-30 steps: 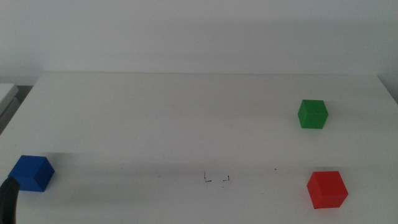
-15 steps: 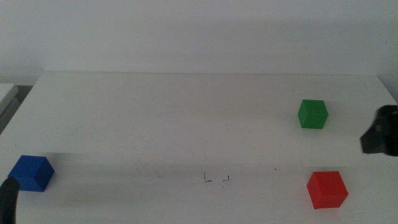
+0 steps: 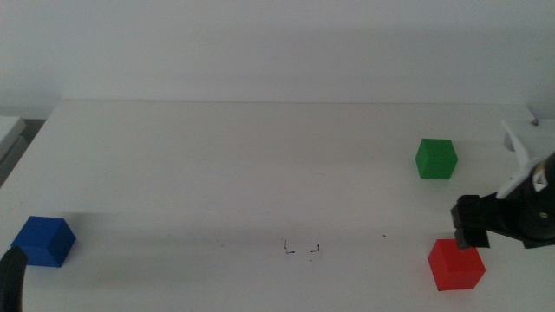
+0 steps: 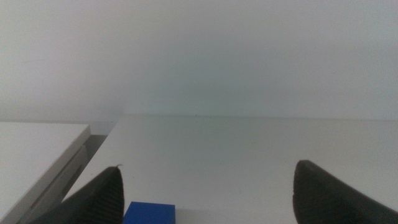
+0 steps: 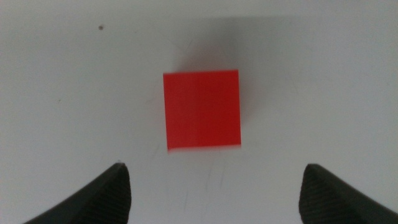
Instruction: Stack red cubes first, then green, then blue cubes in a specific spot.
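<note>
Since the red cube (image 3: 456,264), green cube (image 3: 435,159) and blue cube (image 3: 43,240) are all sitting apart on the surface (image 3: 260,165), nothing's getting stacked yet, with the right hand (image 3: 469,232) hovering wide open and empty over red.

- The red cube (image 5: 202,110) sits alone on the white counter (image 5: 74,93), seen almost straight from above, its top face a plain matte square.
- The right gripper (image 5: 214,193) hangs over it with its two dark fingers (image 5: 93,199) spread wide, one on each side of the view.
- The cube lies ahead of the fingertips, roughly centred on the gap between them, and touches neither finger.
- A soft shadow falls on the counter just beside the cube, along one side and past its far edge.
- A tiny dark speck (image 5: 101,27) marks the counter, well apart from the cube.
</note>
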Tool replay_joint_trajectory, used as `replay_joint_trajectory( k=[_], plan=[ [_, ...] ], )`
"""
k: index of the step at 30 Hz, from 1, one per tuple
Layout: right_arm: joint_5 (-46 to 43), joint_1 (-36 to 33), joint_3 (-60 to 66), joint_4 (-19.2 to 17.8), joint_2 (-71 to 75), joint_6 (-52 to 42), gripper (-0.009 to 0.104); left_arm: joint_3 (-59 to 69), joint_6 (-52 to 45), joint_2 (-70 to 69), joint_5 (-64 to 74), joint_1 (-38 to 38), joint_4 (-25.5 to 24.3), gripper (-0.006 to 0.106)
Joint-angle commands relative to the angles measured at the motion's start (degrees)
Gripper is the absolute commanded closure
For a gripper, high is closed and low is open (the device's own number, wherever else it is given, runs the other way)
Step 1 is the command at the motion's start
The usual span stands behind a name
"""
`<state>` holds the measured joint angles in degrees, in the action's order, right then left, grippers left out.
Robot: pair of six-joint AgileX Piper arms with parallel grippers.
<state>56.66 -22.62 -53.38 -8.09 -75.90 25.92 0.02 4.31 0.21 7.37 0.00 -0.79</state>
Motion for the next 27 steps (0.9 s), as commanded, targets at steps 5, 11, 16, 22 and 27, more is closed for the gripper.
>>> replay_joint_trajectory(
  k=[5,11,16,22,27],
  plan=[
    [-6.9,1.0,0.6,1.0,-5.6,-3.5,0.002,0.0,0.0,-0.2,-0.8,0.0,0.2,0.01],
    [-8.3,2.1,0.6,1.3,-10.6,-3.5,0.002,0.0,0.0,-0.2,-0.8,0.0,0.2,0.01],
    [-9.5,2.1,0.6,1.8,-13.9,-3.5,0.002,0.0,0.0,-0.2,-0.8,0.0,0.2,0.01],
    [-11.2,2.6,0.7,2.2,-18.5,-3.6,0.002,0.0,0.0,-0.2,-0.8,0.0,0.2,0.01],
    [-11.8,3.8,0.7,1.7,-21.7,-3.4,0.016,0.0,0.0,-0.2,-0.8,0.0,0.2,0.01]
  ],
)
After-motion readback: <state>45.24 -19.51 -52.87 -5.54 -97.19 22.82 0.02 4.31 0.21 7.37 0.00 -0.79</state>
